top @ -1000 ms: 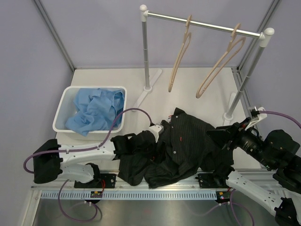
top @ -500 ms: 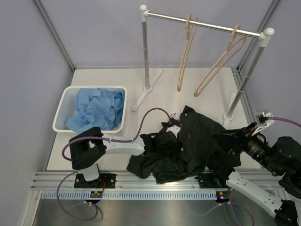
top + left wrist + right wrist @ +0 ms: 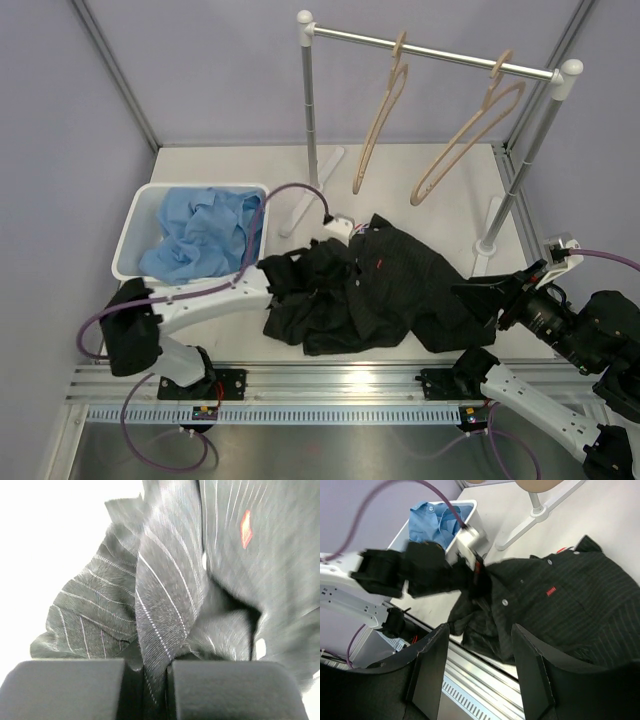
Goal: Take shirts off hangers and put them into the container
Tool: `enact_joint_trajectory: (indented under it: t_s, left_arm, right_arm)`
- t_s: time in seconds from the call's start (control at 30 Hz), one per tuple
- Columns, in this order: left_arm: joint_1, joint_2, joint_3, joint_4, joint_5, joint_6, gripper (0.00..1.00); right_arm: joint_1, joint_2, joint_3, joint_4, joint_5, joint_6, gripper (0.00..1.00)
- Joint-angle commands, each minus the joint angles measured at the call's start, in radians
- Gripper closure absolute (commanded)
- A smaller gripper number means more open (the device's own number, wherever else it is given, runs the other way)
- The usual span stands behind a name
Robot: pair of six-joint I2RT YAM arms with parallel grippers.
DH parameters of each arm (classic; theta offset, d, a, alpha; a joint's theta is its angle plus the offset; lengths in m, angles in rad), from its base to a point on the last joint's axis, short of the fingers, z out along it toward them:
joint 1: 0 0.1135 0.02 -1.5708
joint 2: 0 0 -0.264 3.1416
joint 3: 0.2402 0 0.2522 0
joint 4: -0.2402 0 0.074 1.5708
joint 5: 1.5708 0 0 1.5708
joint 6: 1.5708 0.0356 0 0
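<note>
Bright, even light with soft shadows.
Top view sharp. Left wrist view: table (image 3: pixel 55 535) blown out white at upper left, black shirt (image 3: pixel 167 597) smeared at right. Right wrist view blurred left of centre.

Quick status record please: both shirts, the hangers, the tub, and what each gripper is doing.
blue shirt: crumpled inside the white tub
black shirt: heaped on the table, right of the tub, off its hanger
hangers: both bare, hanging on the rail
left gripper: shut on a fold of the black shirt
right gripper: open, holding nothing, above the black shirt
left to do: black shirt onto a hanger
</note>
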Motion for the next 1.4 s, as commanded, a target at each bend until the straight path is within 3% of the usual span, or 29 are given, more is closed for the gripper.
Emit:
enact_joint_trajectory:
  t_s: [0.0, 0.13, 0.33, 0.4, 0.43, 0.57, 0.67, 0.73, 0.87, 0.97, 1.03, 1.07, 1.2, 1.23, 1.27, 1.37]
  left_arm:
    - [0.067, -0.208, 0.194, -0.074, -0.228, 0.175, 1.00]
    - [0.159, -0.371, 0.366, -0.145, -0.287, 0.329, 1.00]
    - [0.189, -0.463, 0.634, -0.073, -0.441, 0.643, 1.00]
    - [0.190, -0.507, 0.635, 0.118, -0.492, 0.841, 1.00]
    - [0.190, -0.553, 0.595, 0.309, -0.492, 0.909, 1.00]
    - [0.198, -0.627, 0.471, 0.784, -0.392, 1.273, 1.00]
    - [0.219, -0.620, 0.475, 0.973, -0.347, 1.474, 1.00]
    - [0.245, -0.597, 0.506, 1.015, -0.340, 1.563, 1.00]
    - [0.284, -0.587, 0.557, 0.968, -0.337, 1.582, 1.00]
    - [0.324, -0.560, 0.592, 0.878, -0.411, 1.565, 1.00]
    - [0.388, -0.529, 0.624, 0.743, -0.420, 1.475, 1.00]
    - [0.422, -0.520, 0.633, 0.596, -0.426, 1.420, 1.00]
    - [0.616, -0.491, 0.676, 0.243, -0.394, 0.979, 1.00]
    - [0.644, -0.482, 0.688, 0.175, -0.380, 0.917, 1.00]
    - [0.663, -0.465, 0.701, 0.077, -0.368, 0.863, 1.00]
    - [0.687, -0.452, 0.684, 0.004, -0.337, 0.770, 1.00]
  right_arm:
    - [-0.001, 0.011, 0.000, 0.015, -0.004, -0.005, 0.39]
    - [-0.003, 0.017, -0.004, 0.022, -0.002, -0.008, 0.39]
    - [-0.003, 0.030, -0.018, 0.042, -0.013, -0.008, 0.39]
    - [-0.003, 0.036, -0.026, 0.051, -0.018, -0.008, 0.39]
    - [-0.001, 0.039, -0.028, 0.059, -0.024, -0.008, 0.40]
    - [-0.003, 0.060, -0.029, 0.061, -0.038, -0.015, 0.40]
    - [-0.001, 0.071, -0.029, 0.062, -0.039, -0.016, 0.40]
    - [-0.001, 0.080, -0.032, 0.071, -0.048, -0.019, 0.40]
    - [-0.001, 0.140, -0.028, 0.091, -0.076, -0.036, 0.40]
    - [-0.001, 0.189, -0.034, 0.134, -0.105, -0.047, 0.40]
    - [-0.003, 0.206, -0.046, 0.179, -0.143, -0.047, 0.40]
    - [-0.003, 0.224, -0.049, 0.193, -0.154, -0.045, 0.40]
    - [-0.001, 0.321, -0.052, 0.263, -0.270, -0.059, 0.34]
    - [-0.001, 0.348, -0.051, 0.301, -0.300, -0.067, 0.31]
    - [0.002, 0.405, -0.054, 0.327, -0.330, -0.071, 0.17]
    - [0.036, 0.515, -0.044, 0.415, -0.366, -0.102, 0.01]
